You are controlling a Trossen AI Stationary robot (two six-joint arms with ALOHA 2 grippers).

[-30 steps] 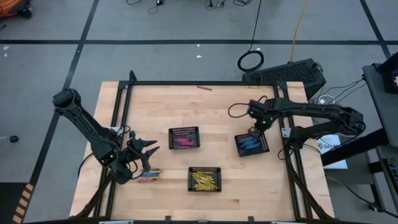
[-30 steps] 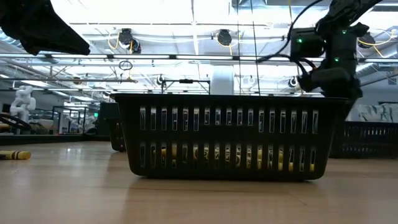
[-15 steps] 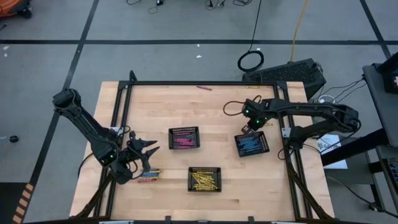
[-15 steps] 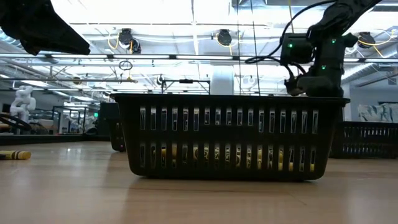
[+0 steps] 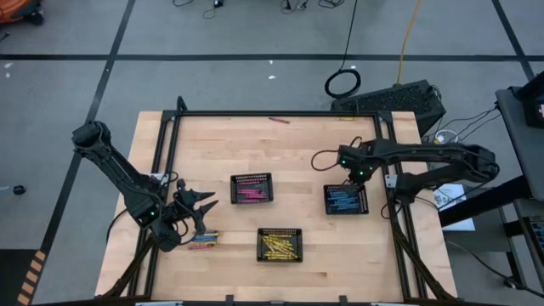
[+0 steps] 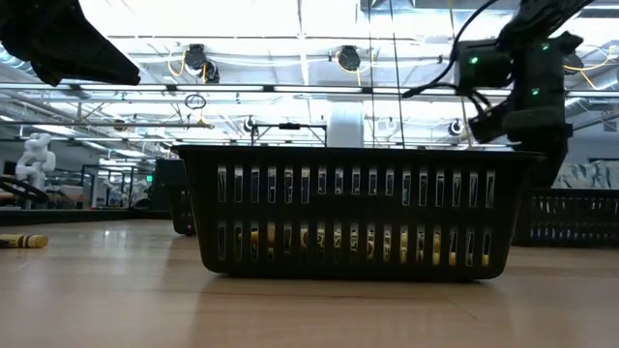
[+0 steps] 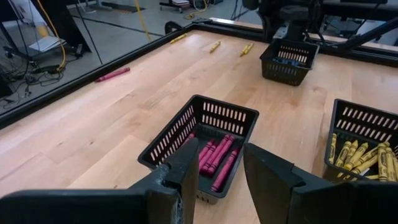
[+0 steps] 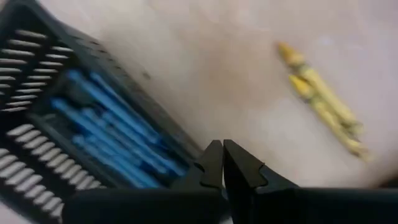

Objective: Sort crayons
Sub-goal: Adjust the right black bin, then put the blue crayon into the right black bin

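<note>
Crayons sorted by colour into three black mesh trays on the wooden counter [image 5: 306,144].

Centre frame, pink crayons [image 5: 248,195] fill one tray; yellow crayons [image 5: 278,246] fill the tray [image 5: 280,245] lower centre; blue crayons [image 5: 343,200] fill the right tray [image 5: 345,199]. A few loose crayons [image 5: 203,240] lie lower left, beside the left tool [image 5: 204,214], whose fingers are spread and empty. The right tool [image 8: 222,163], pressed together and empty, hangs at the blue tray's upper edge; two yellow crayons [image 8: 318,99] lie just beyond.
</note>
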